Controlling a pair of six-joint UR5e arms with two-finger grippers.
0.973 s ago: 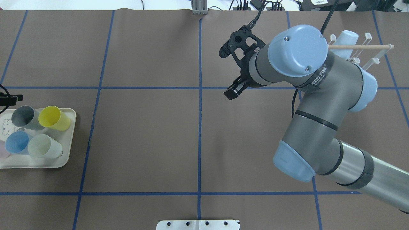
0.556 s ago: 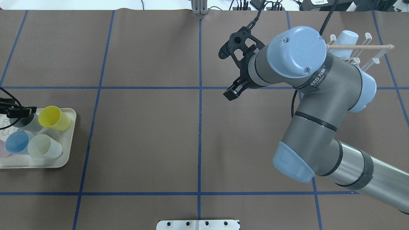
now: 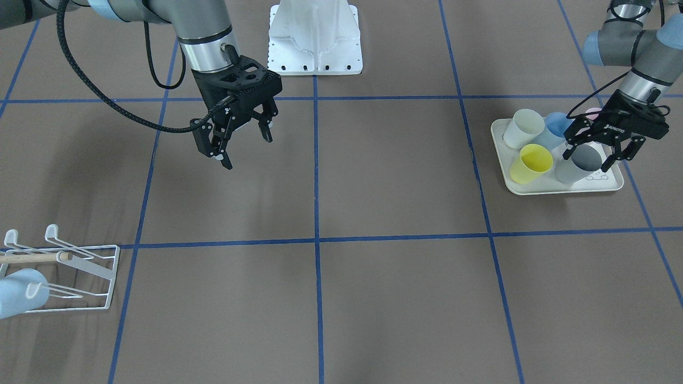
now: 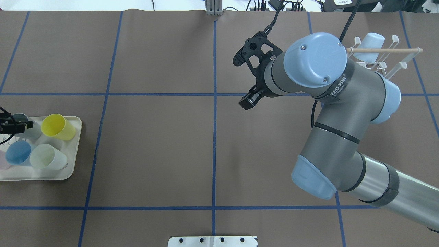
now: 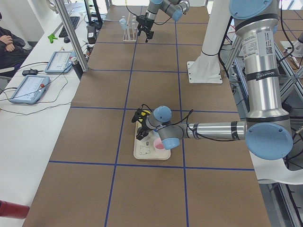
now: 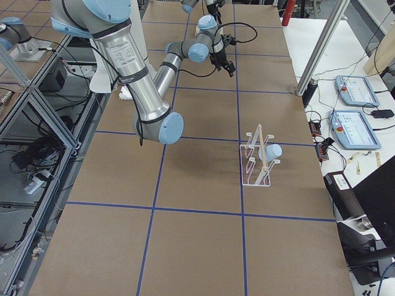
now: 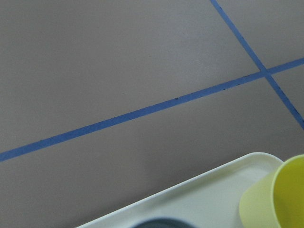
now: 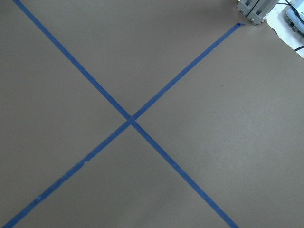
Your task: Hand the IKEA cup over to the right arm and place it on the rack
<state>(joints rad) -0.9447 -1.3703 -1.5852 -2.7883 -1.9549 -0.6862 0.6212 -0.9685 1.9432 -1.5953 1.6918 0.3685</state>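
So: cream rounded-corner tray [image 3: 560, 190] held five smooth tapered cups: grey cup [image 3: 568, 172], yellow cup [image 3: 528, 162], blue cup [image 3: 557, 125], off-white cup [image 3: 523, 128], and pink cup [image 3: 593, 113], which was mostly hidden. Left gripper [image 3: 587, 161] was spread wide, straddling the grey cup's mouth with nothing clamped. Right gripper [image 3: 247, 153] was spread and empty above bare brown table [image 3: 400, 176]. White wire rack [image 3: 101, 277], with a wooden dowel [image 3: 32, 257] through it, carried one pale-blue cup [image 3: 16, 298] on a prong.

Left gripper [image 3: 587, 156] hangs over tray [image 3: 533, 189], jaws spread, pointing down. Right gripper [image 3: 245, 148] well apart from tray, jaws spread, tilted; right arm [image 4: 343, 137] bent.
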